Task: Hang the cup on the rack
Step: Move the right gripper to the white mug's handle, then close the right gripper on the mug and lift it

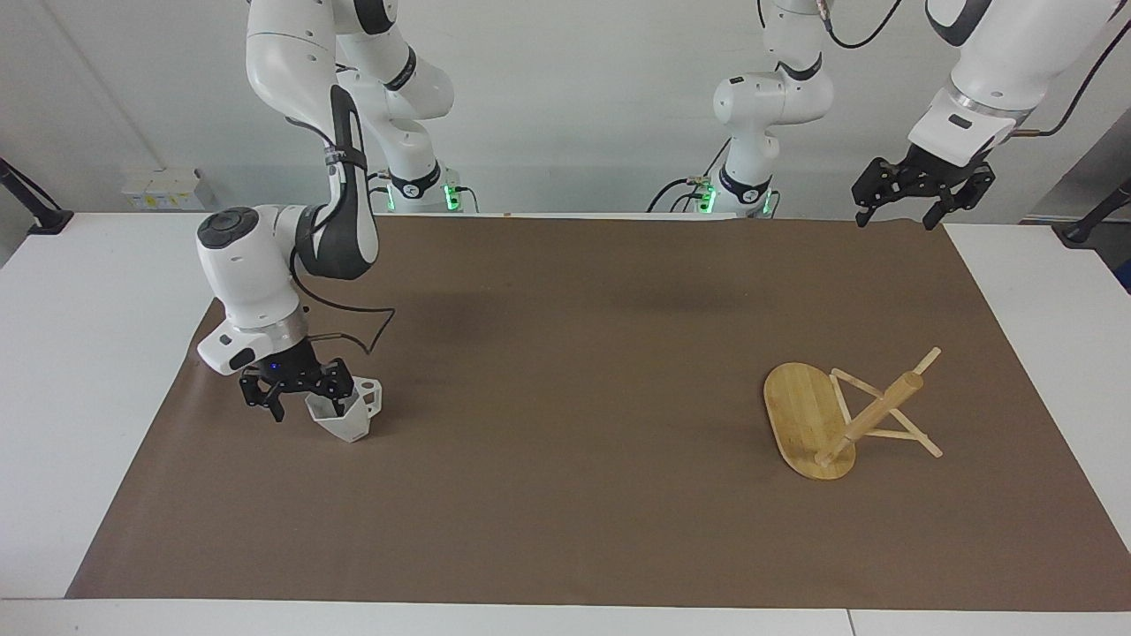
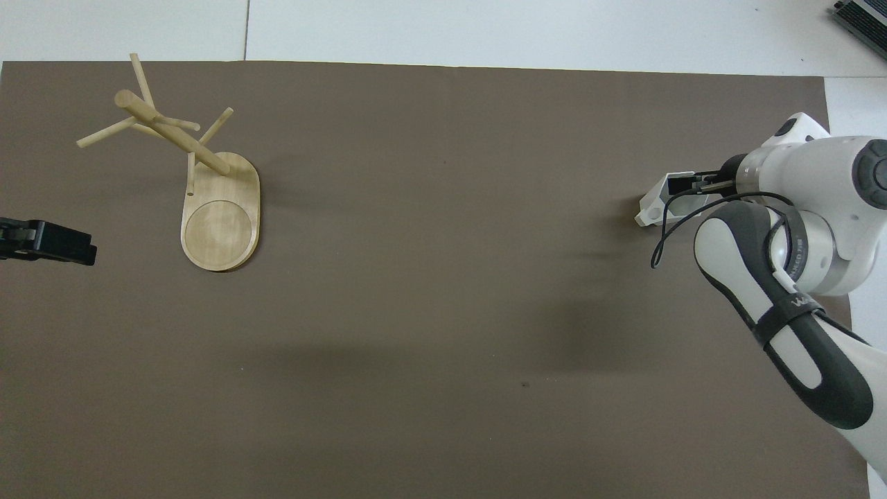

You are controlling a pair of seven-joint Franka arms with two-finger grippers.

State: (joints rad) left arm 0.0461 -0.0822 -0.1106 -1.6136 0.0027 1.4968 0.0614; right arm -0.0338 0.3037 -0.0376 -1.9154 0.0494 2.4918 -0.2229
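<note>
The cup (image 1: 350,415) is seen upright on the brown mat (image 1: 565,397), near the mat's edge at the right arm's end of the table and about midway between the mat's robot-side edge and its outer edge; its handle is turned toward the mat's middle. The right gripper (image 1: 303,399) is lowered onto the cup with its jaws spread wide: one finger (image 1: 335,405) is dipped inside the rim, the other is held outside the wall on the side facing the mat's edge, so the wall is straddled, and no closed grip on it is seen. From above, only the dark fingertip inside the cup's mouth is made out, the rest being covered by the wrist and forearm. The rack (image 1: 839,415) is found toward the left arm's end of the mat, well apart from the cup. It is standing upright: the oval base (image 2: 220,215) lies flat on the mat, and the post (image 1: 870,417) rises from it, set with thin pegs (image 1: 892,433). The left gripper (image 1: 921,190) is held raised over the middle of the mat's edge at that arm's end, jaws wide and nothing between them; that arm is noted as waiting.
</note>
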